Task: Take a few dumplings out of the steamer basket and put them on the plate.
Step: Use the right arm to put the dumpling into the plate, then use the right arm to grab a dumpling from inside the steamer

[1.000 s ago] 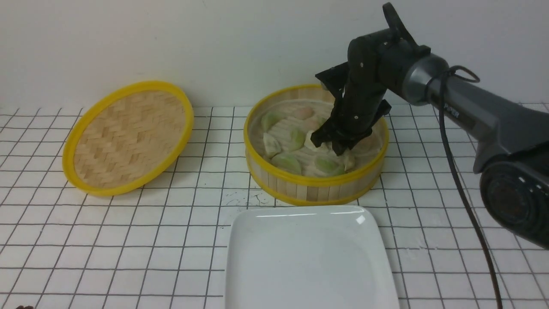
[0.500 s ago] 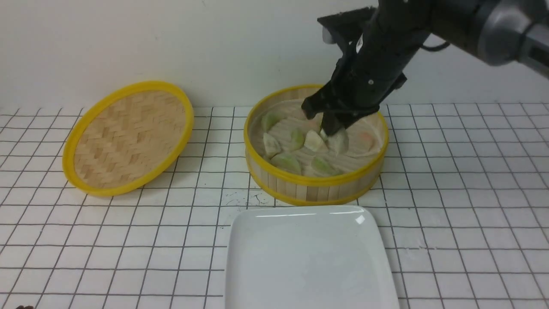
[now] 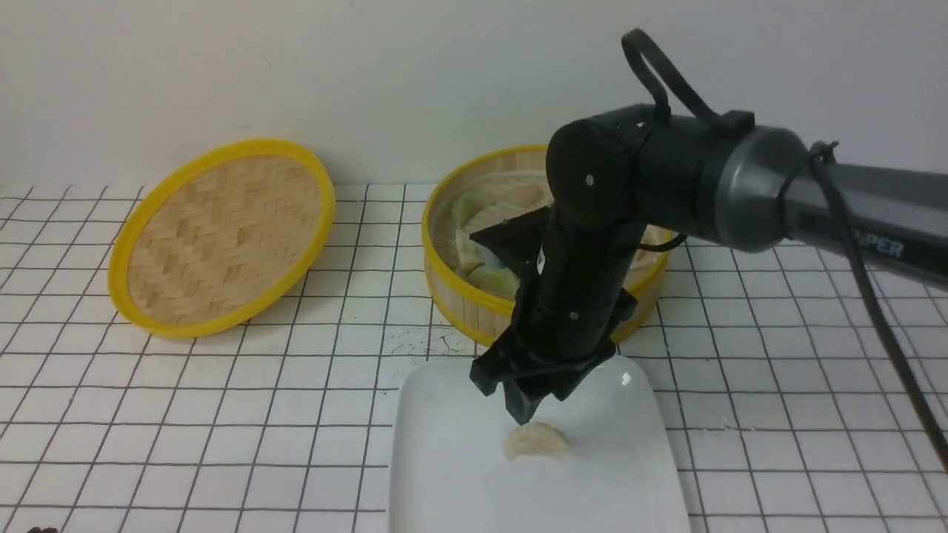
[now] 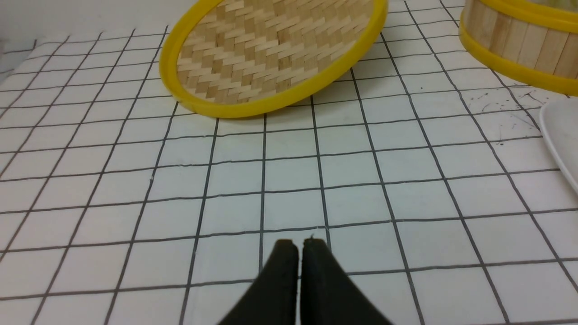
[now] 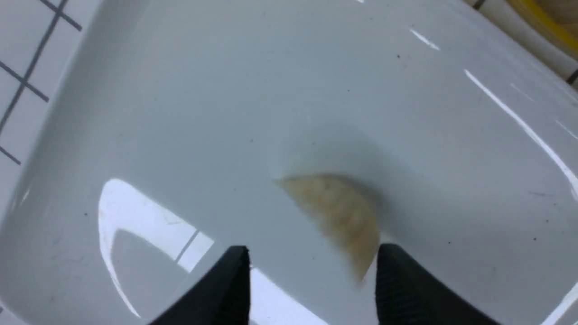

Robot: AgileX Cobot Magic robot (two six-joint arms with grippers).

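My right gripper (image 3: 518,403) hangs open just above the white plate (image 3: 444,474), jaws apart. One whitish-beige dumpling (image 3: 536,441) lies loose on the plate right under it; the right wrist view shows the dumpling (image 5: 338,216) on the plate (image 5: 180,113) between and beyond my open fingertips (image 5: 235,271). The steamer basket (image 3: 474,307) stands behind the plate, with pale green dumplings (image 3: 498,279) inside, partly hidden by my right arm. My left gripper (image 4: 298,246) is shut and empty over the tiled table; it does not show in the front view.
The woven yellow-rimmed lid (image 3: 222,233) leans at the back left, also in the left wrist view (image 4: 271,58). The white wall runs close behind the basket. The basket wall (image 4: 519,45) and plate edge (image 4: 562,140) show at the side of the left wrist view.
My right gripper carried a whitish dumpling out of the basket, came forward and down over the plate, and opened; the dumpling now lies on the plate.
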